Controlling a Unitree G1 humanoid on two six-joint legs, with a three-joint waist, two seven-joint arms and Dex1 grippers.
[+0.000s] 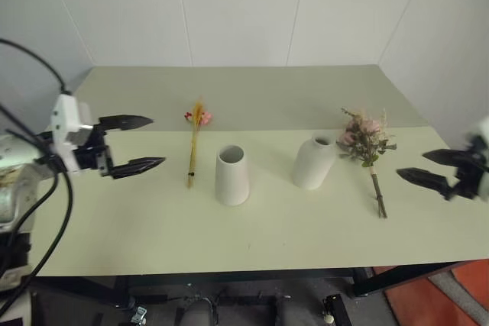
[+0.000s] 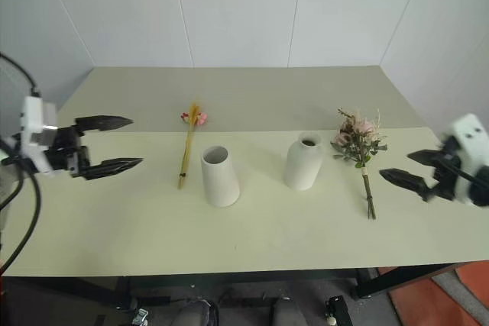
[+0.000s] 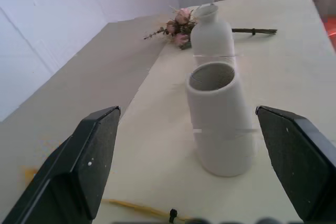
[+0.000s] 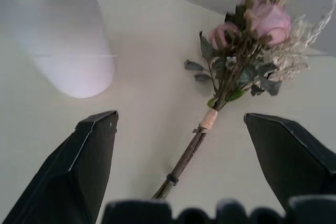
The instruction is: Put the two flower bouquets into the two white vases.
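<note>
The rose bouquet (image 2: pixel 361 150) lies lengthwise at the frame's right, stem toward us — the right gripper (image 2: pixel 409 170), wide open and empty, hangs just beside it.

Looking along my right claw (image 4: pixel 178 182), the egg-shaped vase (image 4: pixel 63 40) loses its mouth past the picture's edge, and the rose bouquet's (image 4: pixel 247 51) grasses are clipped on the far side. From my left claw (image 3: pixel 194 166), the slim bouquet (image 3: pixel 136 209) shows just a sliver of yellow stem, its blossoms cut off.
</note>
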